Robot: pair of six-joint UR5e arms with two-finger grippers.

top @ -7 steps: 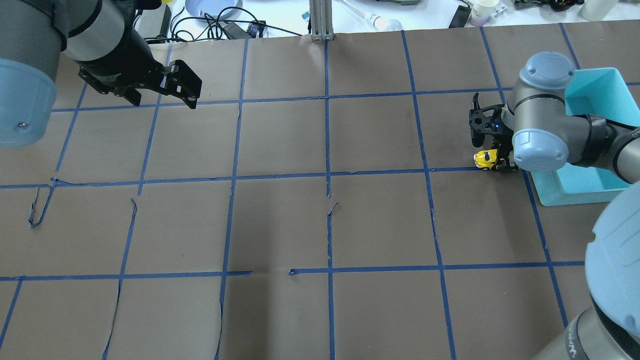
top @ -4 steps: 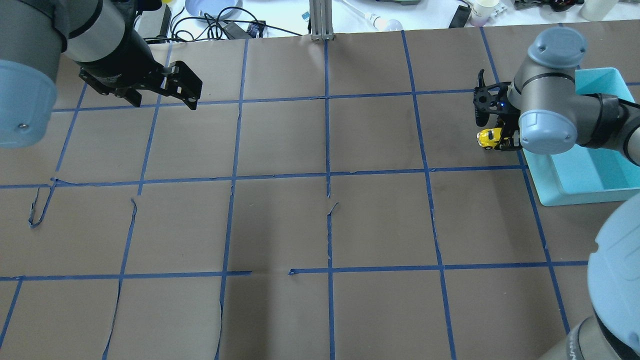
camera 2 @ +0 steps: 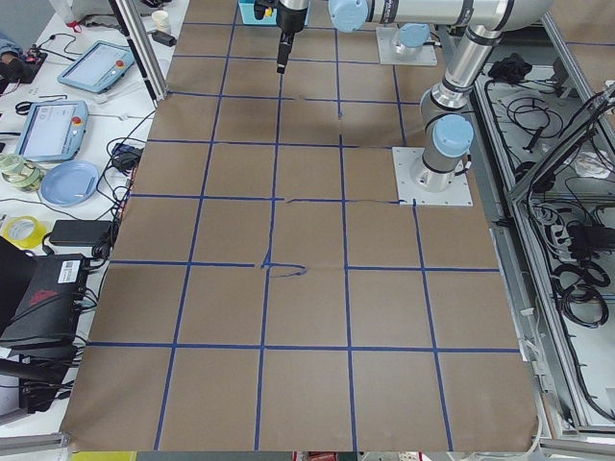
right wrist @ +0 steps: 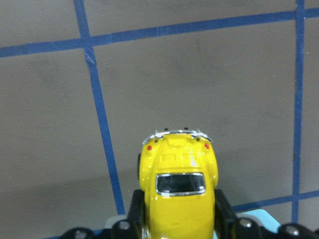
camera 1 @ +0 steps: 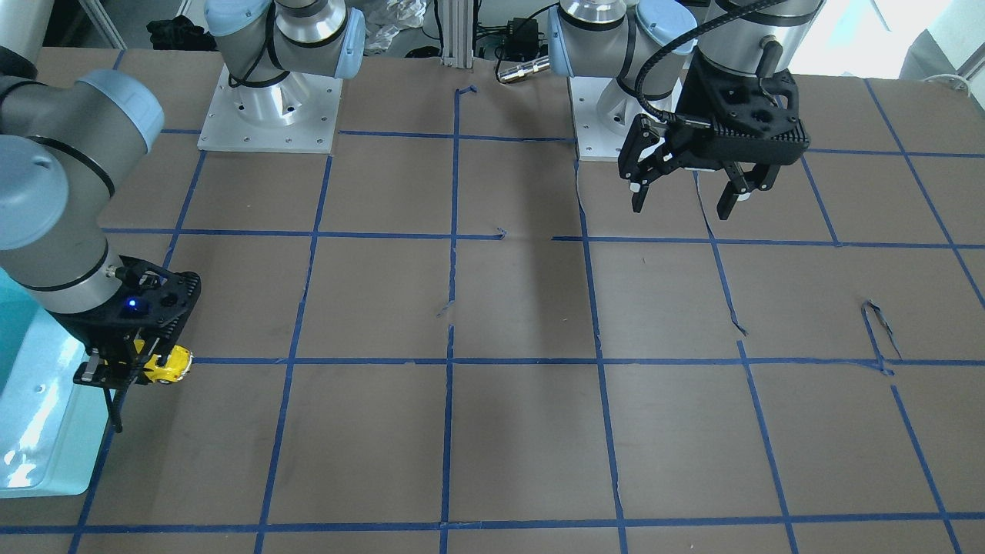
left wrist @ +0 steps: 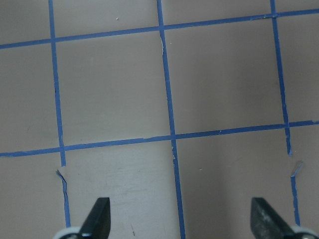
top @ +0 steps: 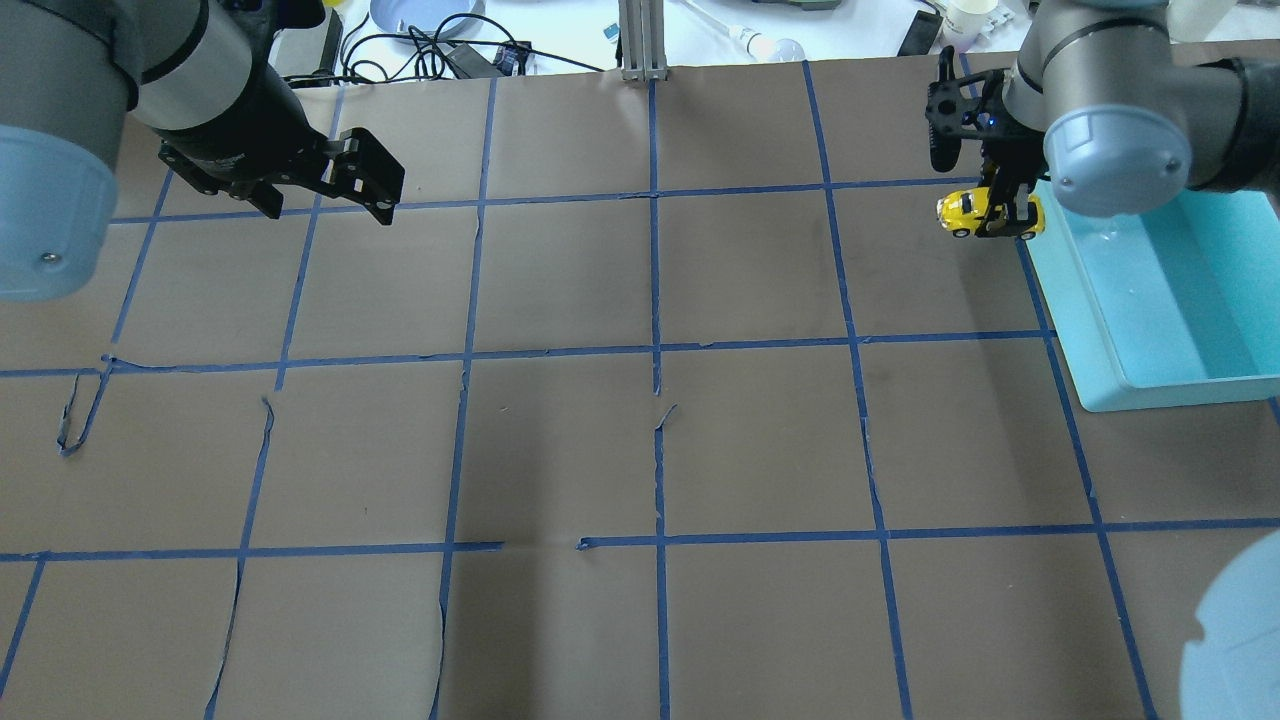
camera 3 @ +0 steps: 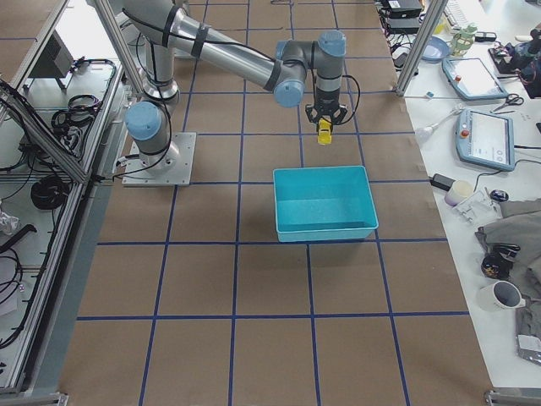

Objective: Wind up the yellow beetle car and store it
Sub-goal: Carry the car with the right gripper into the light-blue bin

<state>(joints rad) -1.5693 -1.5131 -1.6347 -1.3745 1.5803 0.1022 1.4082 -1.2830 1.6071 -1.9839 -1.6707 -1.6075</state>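
Observation:
The yellow beetle car (top: 962, 209) is clamped between the fingers of my right gripper (top: 1000, 212) and hangs above the table, just beside the long left wall of the teal bin (top: 1098, 385). In the right wrist view the car (right wrist: 179, 184) sits between the two black fingers with brown paper below it. It also shows in the front-facing view (camera 1: 172, 365) and the right view (camera 3: 325, 134). My left gripper (top: 330, 212) is open and empty, high over the far left of the table. Its two fingertips (left wrist: 97, 219) stand wide apart.
The table is covered in brown paper with a blue tape grid (top: 655, 350). The teal bin (camera 1: 46, 462) has nothing in it. Cables, a plate and cups lie beyond the table's far edge (top: 430, 30).
My right gripper has risen with the car and moved toward the table's far side along the bin's left wall. The left arm has not moved.

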